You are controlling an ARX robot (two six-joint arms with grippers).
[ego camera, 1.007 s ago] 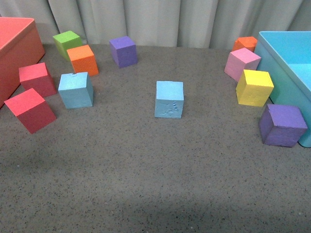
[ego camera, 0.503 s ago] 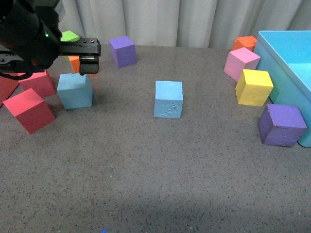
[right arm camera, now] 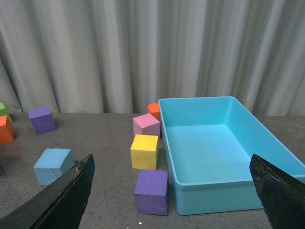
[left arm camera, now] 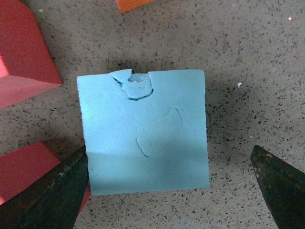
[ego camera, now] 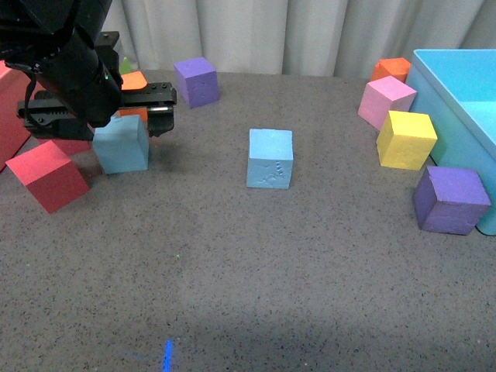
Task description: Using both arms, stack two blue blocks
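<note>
While the left tool [left arm camera: 169, 160] hangs over the left blue block [ego camera: 122, 145], jaws apart, the right tool [right arm camera: 171, 164] gapes too; the embossed blue block [ego camera: 270, 158] stands well apart

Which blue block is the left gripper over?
The left blue block, beside the red cube; left gripper open above it. The embossed blue block sits alone mid-table.

left claw [left arm camera: 169, 176] over left block [ego camera: 122, 145], second block [ego camera: 270, 159] centre, bin [ego camera: 467, 159] far right
</note>
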